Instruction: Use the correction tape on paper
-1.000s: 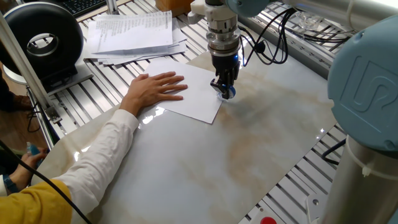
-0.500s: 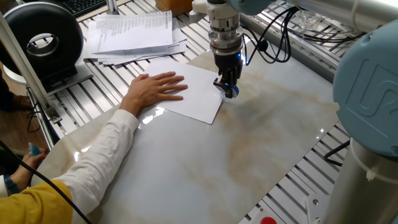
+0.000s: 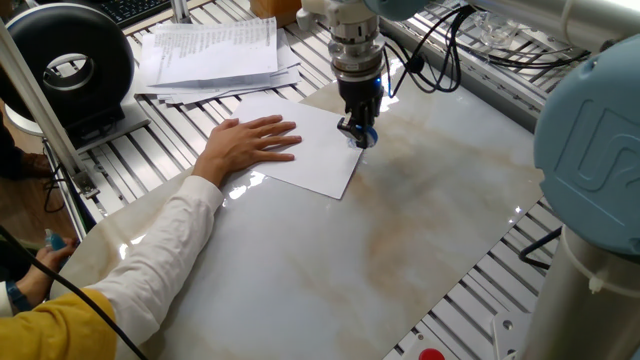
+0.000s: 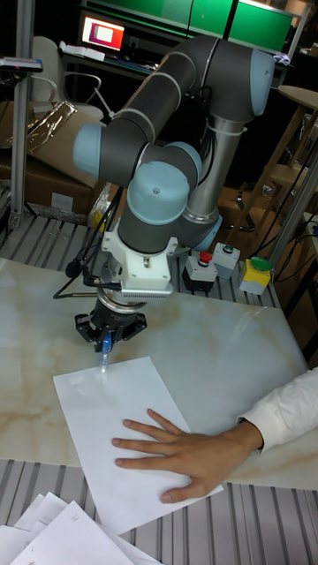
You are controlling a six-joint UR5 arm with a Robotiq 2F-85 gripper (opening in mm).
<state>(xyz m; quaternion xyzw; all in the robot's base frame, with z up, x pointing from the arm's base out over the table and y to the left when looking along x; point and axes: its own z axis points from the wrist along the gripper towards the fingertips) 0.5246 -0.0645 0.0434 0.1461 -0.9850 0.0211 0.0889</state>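
The claw (image 3: 358, 133) is clenched on the small blue-and-clear plastic correction tape (image 4: 104, 348), tip down at the thin white paper sheet's (image 3: 310, 160) edge directly beneath. Light, rigid, probably slippery; the paper seems flimsy, so a person's hand (image 4: 172, 451) beside pins it.

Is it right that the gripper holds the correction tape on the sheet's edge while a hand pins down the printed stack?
Not quite. The hand pins the blank paper itself, not the printed stack, which lies untouched behind it; the fixed view shows this. The gripper does hold the correction tape at the sheet's edge.
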